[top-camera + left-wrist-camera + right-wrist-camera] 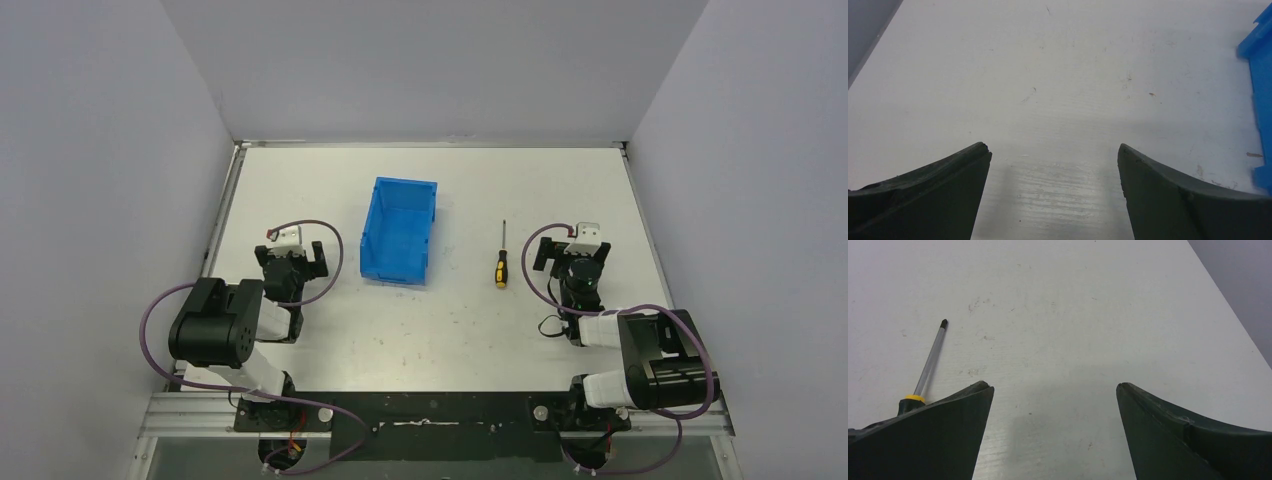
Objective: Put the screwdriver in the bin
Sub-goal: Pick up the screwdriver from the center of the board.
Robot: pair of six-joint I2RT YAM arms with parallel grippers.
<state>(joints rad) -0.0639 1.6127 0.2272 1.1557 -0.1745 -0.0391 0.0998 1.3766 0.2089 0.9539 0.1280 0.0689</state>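
Observation:
The blue bin (401, 231) stands upright near the table's middle, empty as far as I can see. Its edge shows at the right of the left wrist view (1261, 75). The screwdriver (501, 258) lies flat on the table to the right of the bin, yellow-and-black handle toward me, shaft pointing away. In the right wrist view its shaft (931, 362) shows at the left, the handle mostly hidden behind my left finger. My right gripper (571, 252) is open and empty, just right of the screwdriver. My left gripper (290, 262) is open and empty, left of the bin.
The white table (430, 330) is walled by grey panels at the back and both sides. Purple cables loop off both arms. A black rail runs along the near edge.

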